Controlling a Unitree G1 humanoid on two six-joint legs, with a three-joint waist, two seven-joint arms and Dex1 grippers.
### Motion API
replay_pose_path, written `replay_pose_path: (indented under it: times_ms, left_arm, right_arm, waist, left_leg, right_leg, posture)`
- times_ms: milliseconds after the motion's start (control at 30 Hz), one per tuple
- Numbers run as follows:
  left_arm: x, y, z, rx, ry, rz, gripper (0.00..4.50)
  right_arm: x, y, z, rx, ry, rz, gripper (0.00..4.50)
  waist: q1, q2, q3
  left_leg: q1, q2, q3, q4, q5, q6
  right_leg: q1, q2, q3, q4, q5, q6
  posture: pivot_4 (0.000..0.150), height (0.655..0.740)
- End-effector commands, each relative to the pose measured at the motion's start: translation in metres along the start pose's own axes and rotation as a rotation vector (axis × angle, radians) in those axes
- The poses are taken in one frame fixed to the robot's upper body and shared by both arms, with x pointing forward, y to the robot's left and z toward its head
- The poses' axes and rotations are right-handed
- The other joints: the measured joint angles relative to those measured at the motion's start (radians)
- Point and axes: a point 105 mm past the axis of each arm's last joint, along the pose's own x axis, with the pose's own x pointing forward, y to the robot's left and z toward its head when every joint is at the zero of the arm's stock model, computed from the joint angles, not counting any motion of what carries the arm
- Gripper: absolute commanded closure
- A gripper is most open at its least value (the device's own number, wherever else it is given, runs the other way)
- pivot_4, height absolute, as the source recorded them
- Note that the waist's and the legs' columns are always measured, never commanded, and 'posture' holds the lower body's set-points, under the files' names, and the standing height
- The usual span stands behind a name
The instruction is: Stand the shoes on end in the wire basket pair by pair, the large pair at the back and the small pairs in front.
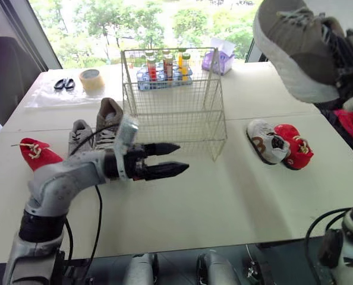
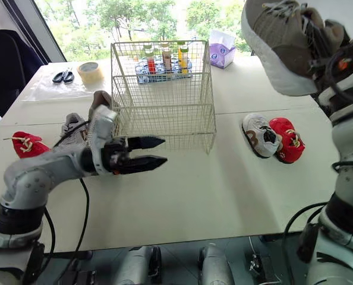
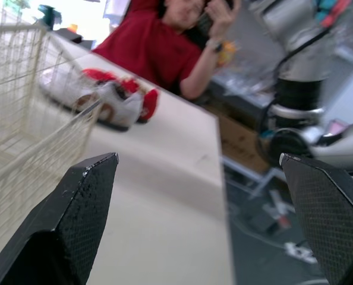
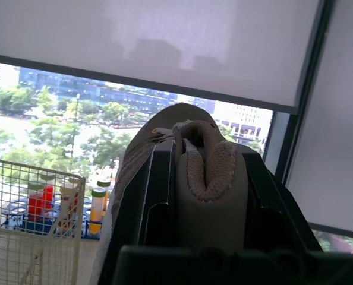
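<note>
Overhead, right tool (image 4: 207, 178) clenched on heel of large shoe (image 1: 295, 47), held high above the surface (image 1: 224, 196), right of the basket (image 1: 176, 113). Left tool (image 1: 182, 158) released, fingers spread, low before the basket's front wall. Taupe shoe (image 1: 109, 119) and small grey shoe (image 1: 79, 138) just left of basket; red shoe (image 1: 38, 154) further left. White shoe (image 1: 267, 141) touches second red shoe (image 1: 295, 145) on right. Tube rack (image 1: 164, 74) and tissue box (image 1: 219, 59) behind basket.

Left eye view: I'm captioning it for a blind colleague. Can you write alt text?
The right gripper holds a large grey shoe high on the right; the open left gripper hovers before an empty wire basket. Two grey shoes and a red shoe sit left of it, a white shoe and a second red shoe right of it.
</note>
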Motion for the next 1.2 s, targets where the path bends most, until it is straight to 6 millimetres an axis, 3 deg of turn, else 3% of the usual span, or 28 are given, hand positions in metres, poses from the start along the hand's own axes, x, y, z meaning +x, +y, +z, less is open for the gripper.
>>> replay_pose_path:
  times_ms: [33, 100, 167, 400, 600, 1067, 1167, 1200]
  left_arm:
    - [-0.021, 0.004, 0.075, 0.109, -0.144, 0.071, 0.0]
    - [-0.041, 0.024, 0.125, 0.186, -0.223, 0.214, 0.0]
    - [-0.056, 0.026, 0.16, 0.205, -0.284, 0.228, 0.0]
    - [-0.079, 0.044, 0.195, 0.152, -0.327, 0.218, 0.0]
    - [-0.067, 0.059, 0.183, 0.145, -0.174, 0.204, 0.0]
    - [-0.03, 0.066, 0.172, 0.103, -0.113, 0.054, 0.0]
    - [-0.029, 0.061, 0.173, 0.093, -0.124, 0.009, 0.74]
    - [-0.03, 0.061, 0.173, 0.091, -0.128, 0.002, 1.21]
  right_arm:
    - [0.005, 0.014, 0.067, -0.11, -0.187, 0.212, 3.34]
    - [0.011, 0.026, 0.082, -0.158, -0.226, 0.355, 3.34]
    - [0.015, 0.037, 0.086, -0.2, -0.235, 0.487, 3.34]
    - [0.026, 0.068, 0.08, -0.28, -0.269, 0.747, 3.34]
    - [0.031, 0.085, 0.083, -0.278, -0.344, 0.83, 3.34]
    - [0.019, 0.117, 0.083, -0.289, -0.372, 0.951, 3.34]
    - [0.018, 0.114, 0.083, -0.294, -0.363, 0.935, 3.37]
    - [0.018, 0.113, 0.083, -0.293, -0.361, 0.929, 3.37]
  waist:
    - [0.001, 0.0, 0.001]
    - [-0.001, -0.001, 0.002]
    - [-0.007, -0.002, 0.002]
    - [-0.02, -0.004, 0.003]
    - [-0.019, -0.007, 0.004]
    - [-0.023, -0.009, 0.006]
    - [-0.023, -0.009, 0.006]
    - [-0.023, -0.009, 0.006]
  left_leg:
    - [0.0, 0.0, 0.0, 0.0, 0.0, 0.0]
    - [0.0, 0.0, 0.0, -0.001, 0.0, 0.0]
    - [0.001, 0.0, 0.001, -0.001, 0.0, 0.0]
    - [0.001, -0.002, 0.004, 0.001, 0.002, -0.004]
    - [-0.01, -0.002, 0.005, 0.002, 0.002, -0.004]
    - [-0.012, -0.002, 0.005, 0.002, 0.003, -0.004]
    - [-0.012, -0.002, 0.005, 0.002, 0.003, -0.004]
    - [-0.012, -0.002, 0.005, 0.002, 0.003, -0.004]
  right_leg:
    - [0.0, 0.0, 0.0, 0.0, 0.0, 0.0]
    - [0.0, 0.001, 0.0, -0.001, 0.0, 0.0]
    - [0.0, 0.001, 0.0, -0.002, 0.0, 0.0]
    - [0.001, -0.002, 0.001, -0.001, -0.001, 0.002]
    - [-0.009, -0.002, 0.001, 0.001, -0.001, 0.003]
    - [-0.011, -0.002, 0.001, 0.002, -0.002, 0.003]
    - [-0.011, -0.002, 0.001, 0.002, -0.002, 0.003]
    - [-0.011, -0.002, 0.001, 0.002, -0.002, 0.004]
  posture:
    - [0.15, 0.6938]
    - [0.15, 0.6938]
    - [0.15, 0.6938]
    - [0.15, 0.6938]
    - [0.15, 0.6938]
    - [0.15, 0.6938]
    - [0.15, 0.6938]
    - [0.15, 0.6938]
